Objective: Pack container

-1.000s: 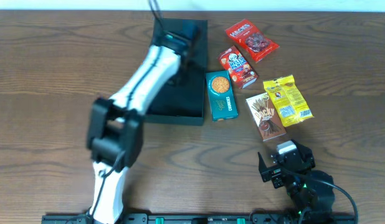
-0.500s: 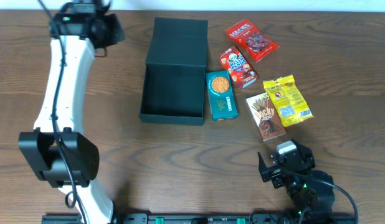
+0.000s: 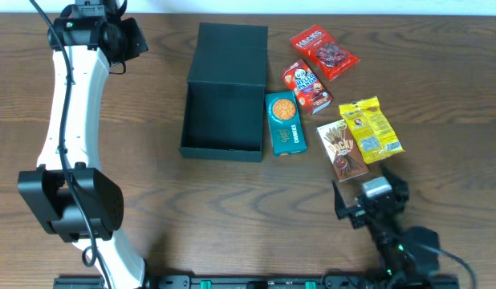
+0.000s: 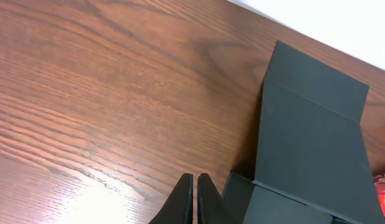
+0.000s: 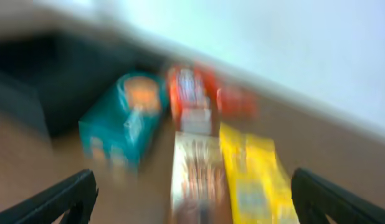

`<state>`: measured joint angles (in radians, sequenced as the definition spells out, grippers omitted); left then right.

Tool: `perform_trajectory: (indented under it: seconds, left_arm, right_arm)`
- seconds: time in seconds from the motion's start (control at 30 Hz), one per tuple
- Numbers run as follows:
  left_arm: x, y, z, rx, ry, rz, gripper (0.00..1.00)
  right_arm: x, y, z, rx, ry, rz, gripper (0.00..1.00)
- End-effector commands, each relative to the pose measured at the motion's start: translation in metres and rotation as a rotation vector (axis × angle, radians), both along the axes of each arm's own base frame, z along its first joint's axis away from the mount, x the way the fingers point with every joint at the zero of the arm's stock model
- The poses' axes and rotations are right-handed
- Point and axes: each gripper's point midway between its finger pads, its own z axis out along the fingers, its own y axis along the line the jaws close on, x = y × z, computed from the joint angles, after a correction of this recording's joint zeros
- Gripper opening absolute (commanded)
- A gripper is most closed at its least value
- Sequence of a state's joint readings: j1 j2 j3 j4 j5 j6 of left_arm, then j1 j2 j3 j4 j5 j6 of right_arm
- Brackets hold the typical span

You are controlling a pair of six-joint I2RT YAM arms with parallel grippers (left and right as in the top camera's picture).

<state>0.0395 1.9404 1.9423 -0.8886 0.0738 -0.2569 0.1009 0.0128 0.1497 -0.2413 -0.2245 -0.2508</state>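
The dark container (image 3: pixel 224 120) lies open at the table's middle, its flap lid (image 3: pixel 232 56) laid flat behind it; it also shows in the left wrist view (image 4: pixel 317 143). It looks empty. My left gripper (image 3: pixel 129 38) is shut and empty at the far left, well left of the box; its fingers (image 4: pixel 186 202) are pressed together over bare wood. My right gripper (image 3: pixel 368 205) is open near the front right, just in front of the brown stick-snack packet (image 3: pixel 342 150) and the yellow packet (image 3: pixel 370 130). The right wrist view is blurred.
A teal snack box (image 3: pixel 284 123) stands against the container's right side. A red box (image 3: pixel 306 87) and a red bag (image 3: pixel 324 51) lie behind it. In the blurred right wrist view the teal box (image 5: pixel 124 121), brown packet (image 5: pixel 195 177) and yellow packet (image 5: pixel 255 174) lie ahead.
My left arm has swung from over the container to the far left corner of the table, uncovering the box. My right gripper has shifted slightly toward the packets.
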Motion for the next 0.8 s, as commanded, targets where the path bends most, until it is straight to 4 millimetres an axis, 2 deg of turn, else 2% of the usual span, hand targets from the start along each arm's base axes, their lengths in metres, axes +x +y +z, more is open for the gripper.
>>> perform_trajectory:
  seconds: [0.0, 0.13, 0.23, 0.3, 0.37, 0.43, 0.5, 0.6, 0.67, 0.77]
  left_arm:
    - [0.003, 0.003, -0.008, 0.005, 0.011, -0.01, 0.06]
    - [0.005, 0.003, -0.006, 0.005, -0.001, -0.01, 0.06]
    - [0.008, 0.003, -0.004, 0.006, -0.016, -0.01, 0.06]
    - [0.012, 0.002, -0.001, 0.004, -0.034, -0.012, 0.06]
    - [0.017, -0.003, 0.003, -0.02, -0.062, -0.031, 0.06]
    - [0.018, -0.004, 0.004, -0.028, -0.068, -0.037, 0.06]
    - [0.018, -0.004, 0.003, -0.03, -0.064, -0.034, 0.06]
    - [0.017, -0.005, 0.002, -0.03, -0.06, -0.034, 0.06]
    - [0.017, -0.005, 0.002, -0.03, -0.059, -0.034, 0.06]
    - [0.017, -0.005, 0.001, -0.035, -0.057, -0.028, 0.06]
  right_arm:
    - [-0.017, 0.036, 0.04, 0.156, -0.096, 0.231, 0.99]
    - [-0.046, 0.064, 0.076, 0.231, -0.2, 0.46, 0.99]
    - [-0.071, 0.082, 0.09, 0.259, -0.223, 0.633, 0.99]
    - [-0.081, 0.087, 0.095, 0.262, -0.236, 0.693, 0.99]
    - [-0.088, 0.086, 0.11, 0.268, -0.303, 0.706, 0.99]
    - [-0.081, 0.077, 0.122, 0.317, -0.335, 0.639, 0.99]
    - [-0.064, 0.061, 0.128, 0.407, -0.33, 0.513, 0.99]
    - [-0.031, 0.023, 0.128, 0.662, -0.257, 0.264, 0.99]
    - [-0.015, 0.004, 0.125, 0.777, -0.227, 0.153, 0.99]
    - [0.001, 0.003, 0.121, 0.785, -0.172, 0.116, 0.99]
